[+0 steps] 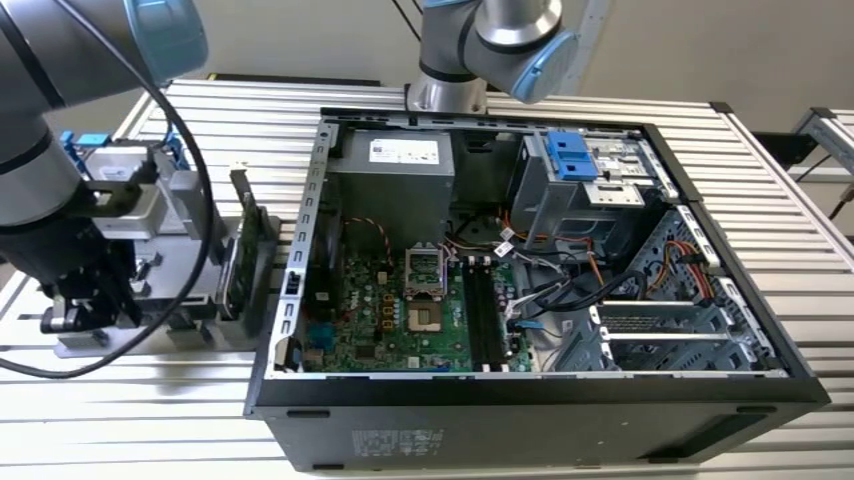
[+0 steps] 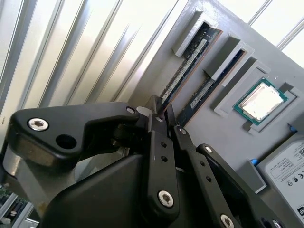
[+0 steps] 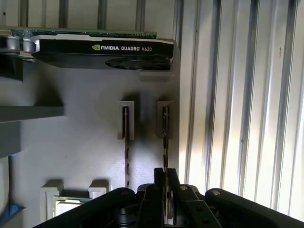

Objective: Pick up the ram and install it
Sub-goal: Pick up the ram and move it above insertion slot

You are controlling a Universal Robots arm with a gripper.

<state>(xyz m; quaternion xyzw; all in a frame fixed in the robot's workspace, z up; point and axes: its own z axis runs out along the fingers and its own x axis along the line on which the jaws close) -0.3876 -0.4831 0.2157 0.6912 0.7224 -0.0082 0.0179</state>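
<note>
**Q:** Where is the ram (image 3: 164, 137), the long thin green circuit-board stick?

**A:** On edge in the grey plastic holder (image 3: 85, 156), at the exterior view's left of the open black computer case (image 1: 534, 420). The black gripper (image 3: 166, 172) is pinched on it.

**Q:** Handling?

**A:** We judge it light, stiff and fragile. We clamp its flat faces squarely and never flex it.

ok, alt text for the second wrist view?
Black gripper sits at the end of a ram stick standing in a grey holder slot. A second stick stands in the next slot, with a processor and a hard drive beyond.
</note>
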